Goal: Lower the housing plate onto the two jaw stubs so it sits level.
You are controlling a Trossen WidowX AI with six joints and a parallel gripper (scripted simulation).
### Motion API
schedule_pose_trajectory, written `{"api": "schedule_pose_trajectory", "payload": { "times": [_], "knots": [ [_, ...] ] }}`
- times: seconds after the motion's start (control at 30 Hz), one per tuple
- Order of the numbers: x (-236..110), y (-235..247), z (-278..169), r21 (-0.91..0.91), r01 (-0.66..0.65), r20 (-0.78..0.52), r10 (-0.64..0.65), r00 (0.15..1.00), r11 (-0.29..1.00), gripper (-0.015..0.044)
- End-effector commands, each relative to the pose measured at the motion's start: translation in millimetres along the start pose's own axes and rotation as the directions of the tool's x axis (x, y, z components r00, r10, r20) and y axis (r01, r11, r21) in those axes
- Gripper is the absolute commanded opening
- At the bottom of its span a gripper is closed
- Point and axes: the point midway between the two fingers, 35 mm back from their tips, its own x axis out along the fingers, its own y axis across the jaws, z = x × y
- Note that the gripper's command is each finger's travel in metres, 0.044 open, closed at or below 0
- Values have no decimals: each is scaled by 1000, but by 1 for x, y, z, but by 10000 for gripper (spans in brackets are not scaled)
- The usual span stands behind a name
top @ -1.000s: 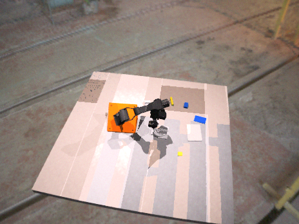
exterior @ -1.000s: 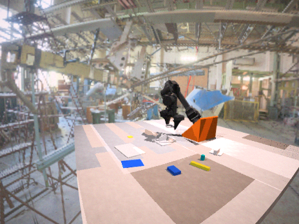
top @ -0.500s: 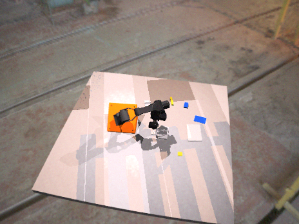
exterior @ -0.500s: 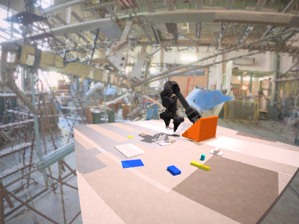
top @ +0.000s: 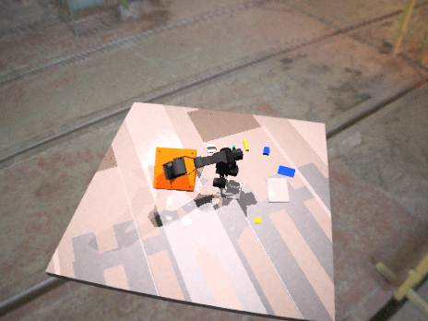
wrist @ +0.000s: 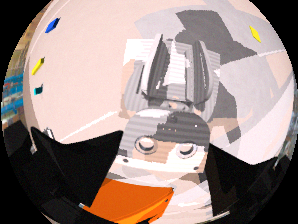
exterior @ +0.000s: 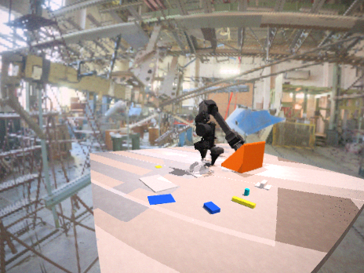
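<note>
My gripper [top: 227,177] [exterior: 209,161] [wrist: 164,141] is shut on the housing plate [wrist: 167,125], with one black finger at each side of it. The plate is pale grey, with a rounded far edge and two round holes. In the wrist view it lies across the near ends of the two jaws. The left jaw [wrist: 151,70] and the right jaw [wrist: 206,75] are pale, upright and stand apart on a flat striped base [wrist: 136,48]. The jaw stubs and pins are hidden under the plate. Whether the plate touches the stubs or sits level, I cannot tell.
An orange wedge-shaped block [top: 175,157] [exterior: 252,157] [wrist: 127,200] stands close beside the gripper. Around lie a white flat plate [top: 279,191] [exterior: 158,183], a blue tile [top: 286,172] [exterior: 161,199], a blue block [top: 267,150] [exterior: 212,208], a yellow bar [exterior: 243,202] and a teal cylinder [exterior: 246,191].
</note>
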Motion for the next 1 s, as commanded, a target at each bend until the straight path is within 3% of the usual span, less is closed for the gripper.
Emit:
{"api": "schedule_pose_trajectory", "payload": {
  "times": [0.0, 0.4, 0.97],
  "knots": [
    [7, -1, -2, -8, 7, -4, -7, 1000, 1000, 351],
    [25, -2, -3, -7, 10, -4, -10, 1000, 1000, 351],
    [25, -2, -3, -7, 10, -4, -10, 1000, 1000, 351]
  ]
}}
